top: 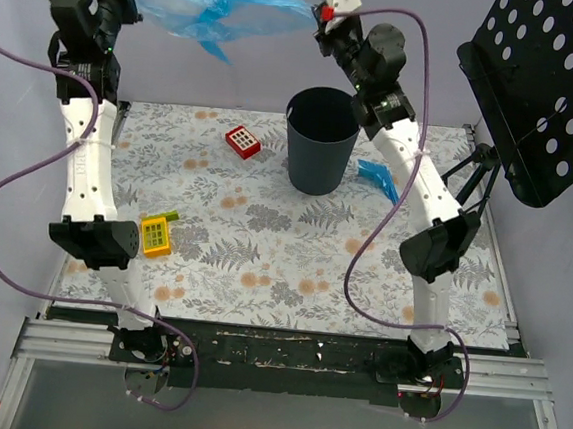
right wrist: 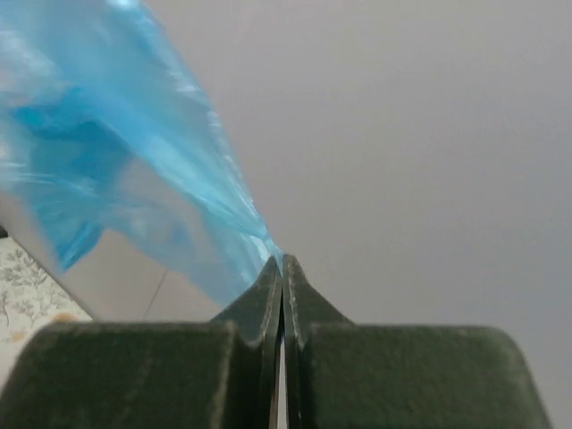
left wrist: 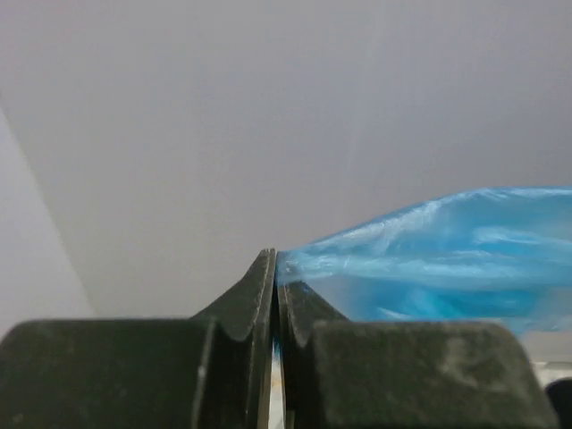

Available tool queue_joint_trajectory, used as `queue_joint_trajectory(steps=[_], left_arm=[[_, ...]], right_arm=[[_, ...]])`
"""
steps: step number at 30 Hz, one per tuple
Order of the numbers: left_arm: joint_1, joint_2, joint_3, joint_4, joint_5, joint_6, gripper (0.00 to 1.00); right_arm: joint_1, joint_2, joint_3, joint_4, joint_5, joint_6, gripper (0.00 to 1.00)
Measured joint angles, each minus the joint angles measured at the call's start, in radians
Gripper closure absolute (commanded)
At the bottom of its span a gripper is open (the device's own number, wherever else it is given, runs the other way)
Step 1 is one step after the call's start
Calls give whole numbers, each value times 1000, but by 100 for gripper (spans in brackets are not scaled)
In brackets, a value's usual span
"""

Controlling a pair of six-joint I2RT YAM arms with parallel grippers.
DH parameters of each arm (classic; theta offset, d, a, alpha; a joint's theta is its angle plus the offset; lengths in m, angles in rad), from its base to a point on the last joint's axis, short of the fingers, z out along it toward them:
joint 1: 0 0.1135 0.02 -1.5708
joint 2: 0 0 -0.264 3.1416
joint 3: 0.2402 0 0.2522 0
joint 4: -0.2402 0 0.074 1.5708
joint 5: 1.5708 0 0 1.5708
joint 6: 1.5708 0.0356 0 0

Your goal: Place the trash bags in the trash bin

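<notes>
1. Blue plastic film, the spread bag (top: 219, 8), hangs stretched between the two grippers, high above the table (top: 262, 263).
2. The left gripper (left wrist: 274, 261) is clamped tight on one edge of the bag. The right gripper (right wrist: 281, 261) is pinched closed on the opposite edge, with the film fanning away from its tips.
3. The bin (top: 320, 137) stands on the table below the grippers, nearer the right one than the left.
4. To do this step well, the grippers should probably come toward each other so the film slackens and gathers. The bundle then needs centring over the bin's mouth.
5. Lowering close to the rim before letting go seems wise, since a light sheet dropped from this height would likely drift past the bin.
6. A second, smaller bag (top: 380, 178) lies on the table below the right gripper, just beside the bin, and is not yet handled.
</notes>
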Motion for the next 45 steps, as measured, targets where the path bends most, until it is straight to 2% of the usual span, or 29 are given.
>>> queue_joint_trajectory(steps=[2, 4, 6, 7, 8, 9, 11, 12, 14, 16, 18, 21, 25, 28, 32, 37, 41, 45], left_arm=[[-2, -47, -28, 163, 61, -31, 100], [-70, -155, -119, 346, 146, 37, 100], [-223, -315, -296, 506, 291, 156, 100], [-314, -431, -460, 564, 392, 249, 100], [-417, -577, -658, 524, 494, 406, 100], [-479, -675, -789, 409, 548, 562, 100], [-656, -843, -1025, 53, 552, 881, 100], [-735, -868, -1123, -88, 554, 935, 100], [-851, -787, -1282, -319, 578, 908, 100], [-872, -666, -1354, -470, 608, 832, 100], [-867, -629, -1355, -515, 618, 748, 100], [-848, -660, -1243, -564, 639, 666, 100], [-843, -701, -1129, -557, 644, 615, 100], [-822, -757, -1184, -533, 636, 524, 100], [-648, -820, -1324, -546, 675, 381, 100], [-501, -770, -1299, -513, 725, 215, 100], [-413, -738, -1255, -476, 715, 110, 100], [-383, -711, -1198, -434, 581, 57, 100]], right_arm=[[45, -89, -193, 216, -5, -82, 99], [119, -185, -317, 377, -40, -205, 99], [225, -340, -513, 556, -68, -312, 99], [280, -468, -674, 568, -114, -360, 99], [325, -592, -816, 508, -174, -408, 99], [348, -674, -908, 389, -239, -456, 99], [340, -786, -998, 24, -379, -607, 99], [333, -814, -1071, -106, -427, -652, 99], [330, -865, -1298, -293, -480, -668, 99], [310, -894, -1562, -477, -498, -616, 99], [321, -955, -1708, -630, -489, -584, 99], [354, -1109, -1666, -732, -502, -568, 99], [347, -1136, -1413, -764, -514, -557, 99], [280, -1127, -1372, -734, -551, -473, 99], [97, -1087, -1444, -755, -644, -351, 99], [65, -973, -1437, -794, -689, -242, 99], [48, -889, -1289, -691, -657, -106, 99], [47, -766, -1130, -433, -496, 42, 99]])
